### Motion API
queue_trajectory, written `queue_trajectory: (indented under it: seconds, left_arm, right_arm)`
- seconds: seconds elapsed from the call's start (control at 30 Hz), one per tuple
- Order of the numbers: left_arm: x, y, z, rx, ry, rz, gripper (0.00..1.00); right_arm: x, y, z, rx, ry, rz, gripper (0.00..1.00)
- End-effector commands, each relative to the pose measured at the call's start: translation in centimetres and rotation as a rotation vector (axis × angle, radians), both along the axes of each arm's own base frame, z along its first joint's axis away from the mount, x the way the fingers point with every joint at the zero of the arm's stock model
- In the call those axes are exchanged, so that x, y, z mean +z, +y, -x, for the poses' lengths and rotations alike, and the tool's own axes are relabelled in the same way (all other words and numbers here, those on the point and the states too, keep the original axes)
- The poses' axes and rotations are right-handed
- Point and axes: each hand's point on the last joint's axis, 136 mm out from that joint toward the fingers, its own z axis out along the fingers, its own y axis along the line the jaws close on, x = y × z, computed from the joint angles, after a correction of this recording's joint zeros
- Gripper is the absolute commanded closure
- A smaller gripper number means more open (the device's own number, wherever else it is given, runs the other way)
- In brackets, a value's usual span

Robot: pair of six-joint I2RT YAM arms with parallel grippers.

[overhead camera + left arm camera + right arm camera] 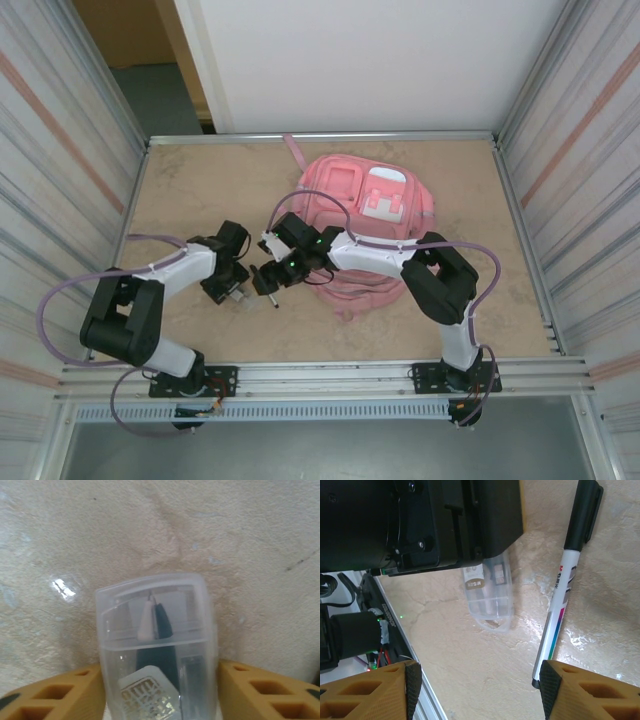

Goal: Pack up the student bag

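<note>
Both arms bend inward, low and close together: left hand [160,672] gripping, right hand [477,680] partly open.

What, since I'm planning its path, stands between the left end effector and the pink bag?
The right end effector and wrist sit between left end effector and bag; a marker lies there too.

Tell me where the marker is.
The marker lies on the table, right of the clear case in the right wrist view, left of the student bag.

Beige marbled tabletop [200,180], corrugated metal side walls [60,150], white back panel [360,60]
</note>
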Motion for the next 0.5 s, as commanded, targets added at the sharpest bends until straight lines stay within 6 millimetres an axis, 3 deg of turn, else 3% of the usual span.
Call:
queue_trajectory:
  seconds: [0.0,0.23,0.47]
  left_arm:
    - [-2.3,-0.2,0.9,0.025,0.025,0.031,0.53]
    - [0.4,0.0,1.3,0.010,-0.035,0.059,0.54]
    - [3.3,-2.1,1.1,-0.060,-0.084,0.190,0.53]
  right_arm:
    - [1.4,-0.2,0.8,0.011,-0.003,-0.021,0.35]
    - [1.2,-0.6,0.0,-0.021,0.019,-0.010,0.31]
    - [1.9,-0.6,-0.8,-0.041,0.053,-0.042,0.28]
